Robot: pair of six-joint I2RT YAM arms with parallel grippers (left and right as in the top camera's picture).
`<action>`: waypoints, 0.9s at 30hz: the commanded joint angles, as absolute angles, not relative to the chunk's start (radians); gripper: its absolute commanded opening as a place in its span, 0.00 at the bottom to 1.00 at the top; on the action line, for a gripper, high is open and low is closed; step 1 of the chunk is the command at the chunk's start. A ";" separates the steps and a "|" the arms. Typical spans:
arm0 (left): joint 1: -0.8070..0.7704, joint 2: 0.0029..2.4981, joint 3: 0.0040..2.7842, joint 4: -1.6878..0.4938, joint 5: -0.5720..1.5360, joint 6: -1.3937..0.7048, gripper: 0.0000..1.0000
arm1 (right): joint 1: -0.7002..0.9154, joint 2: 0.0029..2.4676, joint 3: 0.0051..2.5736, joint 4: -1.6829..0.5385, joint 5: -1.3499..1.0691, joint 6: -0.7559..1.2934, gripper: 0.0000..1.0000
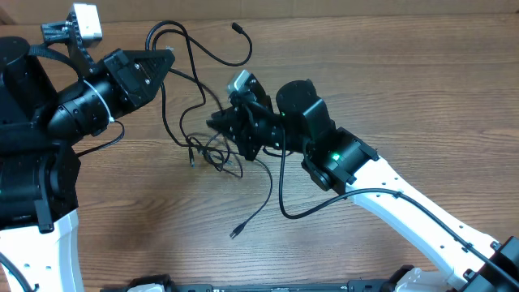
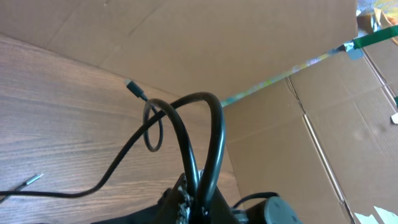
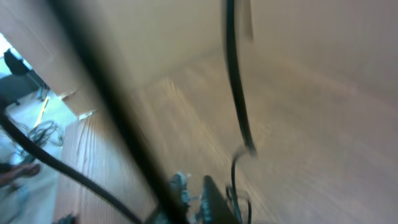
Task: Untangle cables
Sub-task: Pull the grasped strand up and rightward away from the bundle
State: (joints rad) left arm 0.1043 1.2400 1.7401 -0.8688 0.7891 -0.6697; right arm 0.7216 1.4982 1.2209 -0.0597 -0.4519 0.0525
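Note:
The cables [image 1: 203, 146] are thin black cords tangled on the wooden table between the two arms. One plug end [image 1: 237, 27] lies at the back and another [image 1: 235, 233] toward the front. My left gripper [image 1: 170, 55] is shut on a loop of cable [image 2: 208, 99], which arches up from its jaws [image 2: 200, 186]. A plug [image 2: 132, 87] and a silvery tip [image 2: 34, 179] lie beyond it on the table. My right gripper [image 1: 217, 123] sits at the tangle's right side, pointing left. The right wrist view is blurred: its fingers [image 3: 194, 186] stand close together, and nothing shows clearly between them.
Cardboard walls [image 2: 298, 143] with green tape [image 2: 373, 38] stand beyond the table's far edge. A thicker black wire [image 1: 284, 199] hangs from the right arm and curves over the table in front of the tangle. The white arm links [image 1: 422, 219] cross the right front.

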 commanded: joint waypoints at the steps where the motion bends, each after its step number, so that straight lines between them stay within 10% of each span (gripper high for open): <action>1: 0.098 1.228 1.752 -0.864 0.813 -0.642 0.04 | 0.725 1.488 1.231 -0.023 -0.446 0.052 0.04; 4: 0.098 1.228 1.752 -0.876 0.807 -0.598 0.14 | 0.712 1.464 1.232 -0.064 -0.417 0.082 0.04; 5: 0.098 1.228 1.752 -0.899 0.791 -0.559 0.37 | 0.703 1.444 1.232 -0.088 -0.401 0.094 0.04; 6: 0.098 1.229 1.752 -0.933 0.764 -0.501 0.82 | 0.692 1.419 1.235 -0.114 -0.392 0.097 0.04; 7: 0.098 1.229 1.752 -0.982 0.709 -0.441 1.00 | 0.680 1.391 1.242 -0.146 -0.389 0.097 0.04; 15: 0.097 1.254 1.749 -1.295 0.110 -0.362 1.00 | 0.535 1.206 1.468 -0.448 -0.382 0.111 0.04; 27: 0.097 1.254 1.749 -1.330 0.252 -0.293 1.00 | 0.327 1.288 2.045 -0.504 -0.382 0.118 0.04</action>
State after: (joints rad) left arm 0.1040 1.2530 1.7416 -1.3212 0.2043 -0.3538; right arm 0.3653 1.2491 1.9518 -0.5072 -0.3882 0.1120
